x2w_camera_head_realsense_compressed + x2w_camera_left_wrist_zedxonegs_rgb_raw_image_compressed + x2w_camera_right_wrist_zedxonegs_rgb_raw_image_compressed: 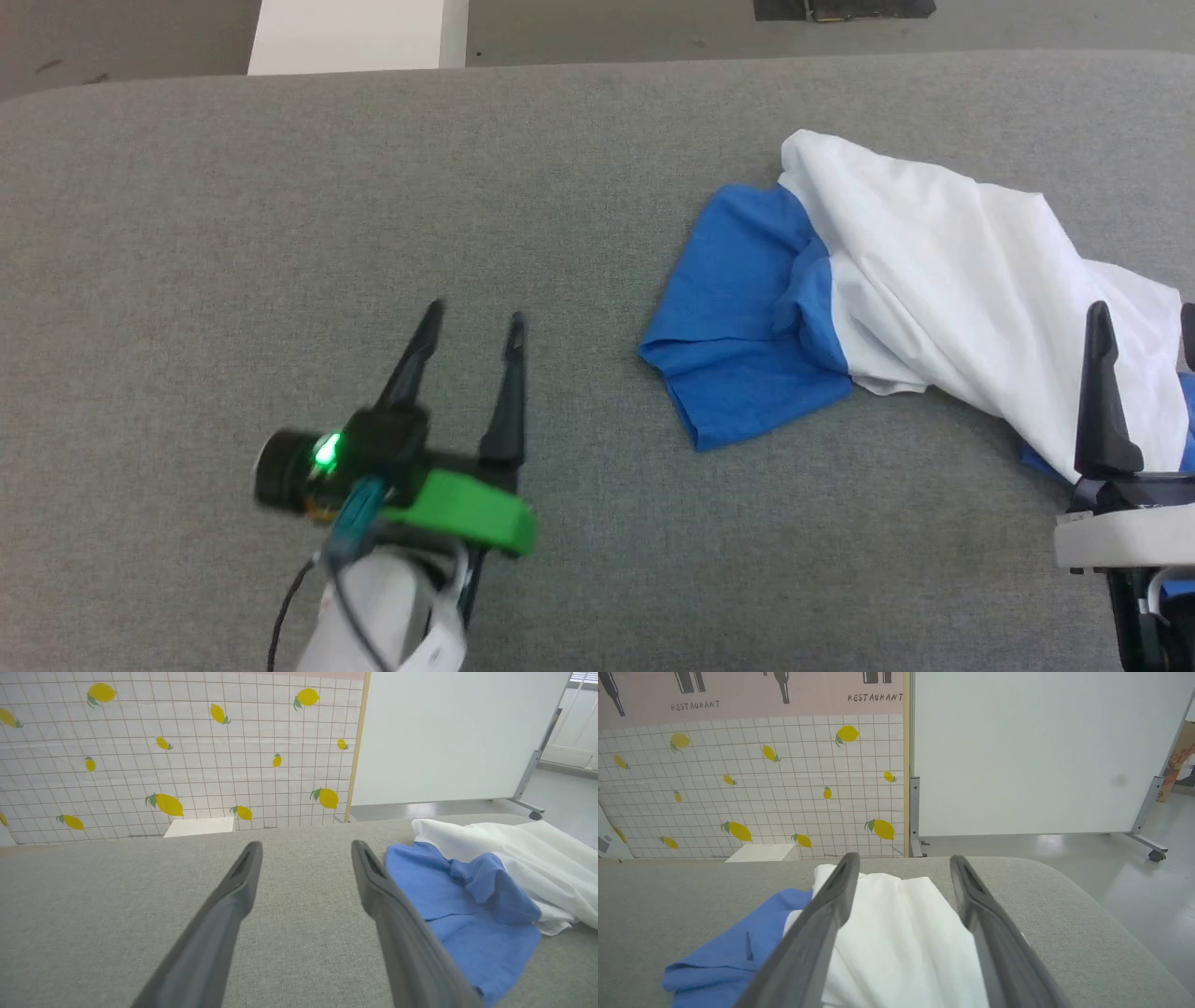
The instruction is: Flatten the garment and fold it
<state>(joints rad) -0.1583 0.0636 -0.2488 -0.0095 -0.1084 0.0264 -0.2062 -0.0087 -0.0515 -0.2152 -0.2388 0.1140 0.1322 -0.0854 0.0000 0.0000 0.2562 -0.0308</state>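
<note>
The garment (943, 271), white cloth with blue parts, lies bunched on the right side of the grey table (373, 187). A blue part of it (738, 336) spreads toward the middle. My left gripper (474, 319) is open over bare table, well left of the cloth, and in the left wrist view the garment (472, 891) lies to the right of the left gripper (306, 847). My right gripper (1144, 317) stands open at the right edge, above the cloth's near end. In the right wrist view the right gripper (903, 861) has nothing between its fingers, with the white cloth (901, 933) below them.
The padded table's far edge (597, 61) runs along the top, with a white box (355, 33) on the floor beyond it. A lemon-print wall (187, 751) and a white board on wheels (1041, 751) stand behind. The table's rounded right corner (1064, 877) is close to the cloth.
</note>
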